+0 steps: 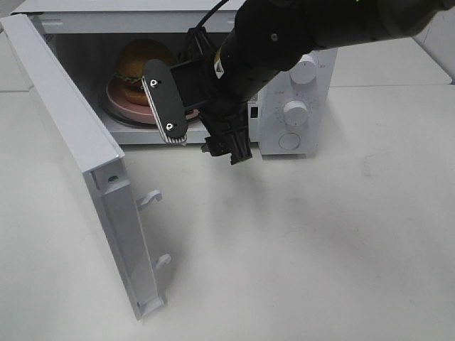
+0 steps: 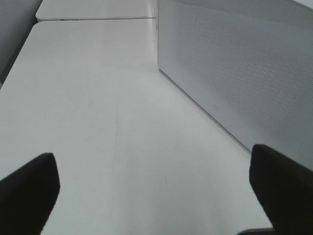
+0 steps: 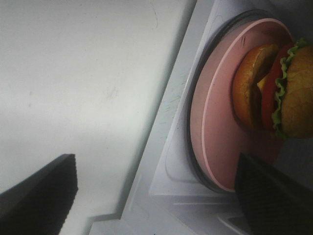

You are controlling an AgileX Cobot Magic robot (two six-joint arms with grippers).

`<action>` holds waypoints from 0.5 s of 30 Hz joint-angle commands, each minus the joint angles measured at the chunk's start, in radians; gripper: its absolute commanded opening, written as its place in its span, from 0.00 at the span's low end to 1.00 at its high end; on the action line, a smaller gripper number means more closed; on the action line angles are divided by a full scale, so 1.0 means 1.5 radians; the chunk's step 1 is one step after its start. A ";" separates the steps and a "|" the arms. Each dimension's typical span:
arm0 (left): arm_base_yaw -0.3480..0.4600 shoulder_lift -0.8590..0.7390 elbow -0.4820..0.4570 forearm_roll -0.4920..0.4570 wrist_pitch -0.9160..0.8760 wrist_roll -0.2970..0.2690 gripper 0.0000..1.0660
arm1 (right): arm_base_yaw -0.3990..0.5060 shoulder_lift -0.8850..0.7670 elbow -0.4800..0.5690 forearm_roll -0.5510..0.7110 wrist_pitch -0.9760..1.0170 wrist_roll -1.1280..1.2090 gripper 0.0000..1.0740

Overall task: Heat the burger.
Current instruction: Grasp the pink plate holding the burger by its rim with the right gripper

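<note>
The round burger [image 1: 141, 62] with its domed golden-brown bun, green lettuce and red-yellow layer is sitting on the flat round pink plate [image 1: 122, 104], and that plate is resting on the turntable inside the white microwave oven [image 1: 298, 106]. So I am judging the loading step as done: the food is inside the cavity and I am holding nothing.

My right gripper [image 1: 202, 138] is hanging just outside the oven's opening, at the front edge of the cavity, with its black fingers [image 1: 165, 101] spread wide and nothing between them. In the right wrist view the plate and burger are lying just beyond those fingertips, apart from them. My left gripper [image 2: 156, 191] is also standing wide open and empty, hovering over the bare white worktop [image 1: 298, 241] beside the perforated white outer face of the oven's open door; it is not showing in the high view.

What is left, as I am reading it: clearing my right arm from the opening, swinging the white microwave door [image 1: 78, 163] shut, and turning one of the round white knobs [image 1: 294, 111] on the control panel to start heating.

The door is standing fully open to the left, its two latch hooks [image 1: 151, 199] pointing out over the worktop. My own right arm is sitting in the door's closing path, so it is the main thing in the way.
</note>
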 commanded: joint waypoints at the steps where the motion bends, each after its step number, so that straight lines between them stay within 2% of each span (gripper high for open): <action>1: 0.002 -0.003 0.002 -0.002 -0.009 -0.005 0.92 | 0.002 0.035 -0.043 -0.002 -0.001 0.021 0.78; 15: 0.002 -0.003 0.002 -0.002 -0.009 -0.005 0.92 | 0.002 0.129 -0.158 0.001 0.039 0.061 0.76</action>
